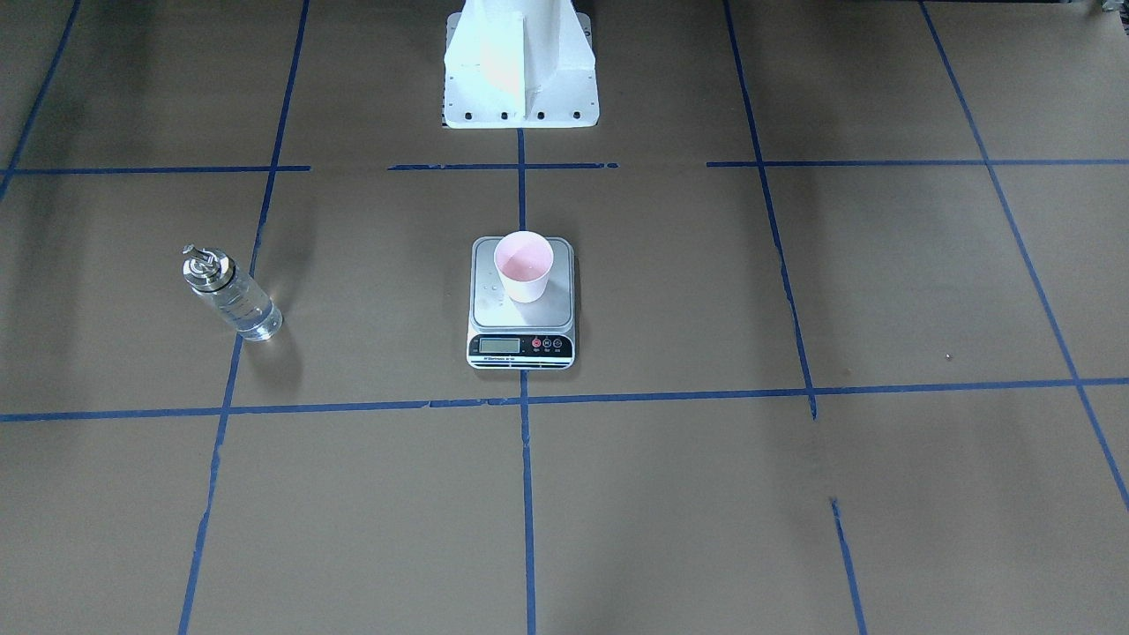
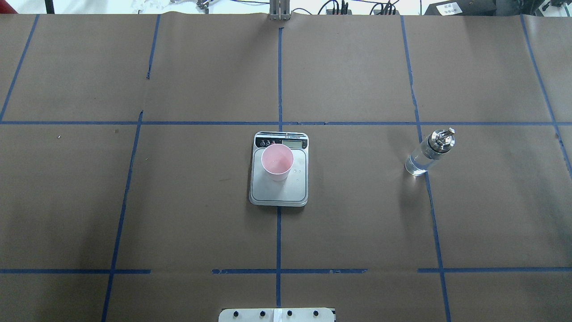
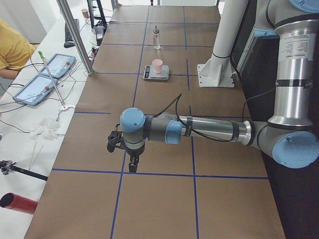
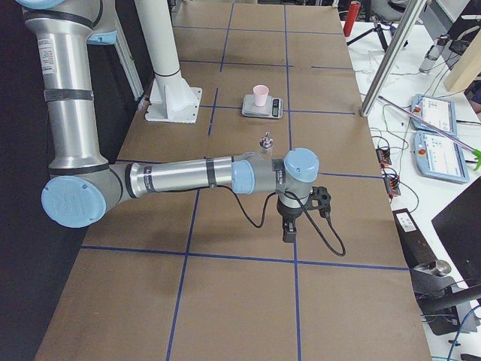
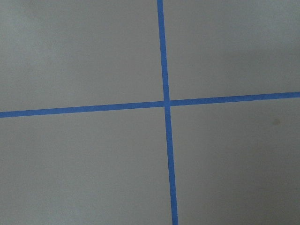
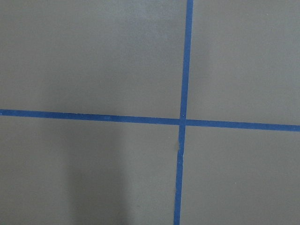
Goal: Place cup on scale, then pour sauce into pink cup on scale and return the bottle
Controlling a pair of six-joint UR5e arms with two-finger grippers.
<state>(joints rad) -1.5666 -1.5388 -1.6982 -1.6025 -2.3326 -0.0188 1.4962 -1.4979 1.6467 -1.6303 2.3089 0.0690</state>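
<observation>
Front-facing camera: set across the table, looking steeply down, with the robot's base plate at its top edge. Overhead camera: set behind that base, looking forward and down. These 2 views share the scale, the cup and the bottle, mirrored side to side. The 2 side cameras stand high at opposite table ends, with the left arm near in one and the right arm near in the other; the scale is far in both. Both wrist cameras face down, close over crossings of blue tape lines.
</observation>
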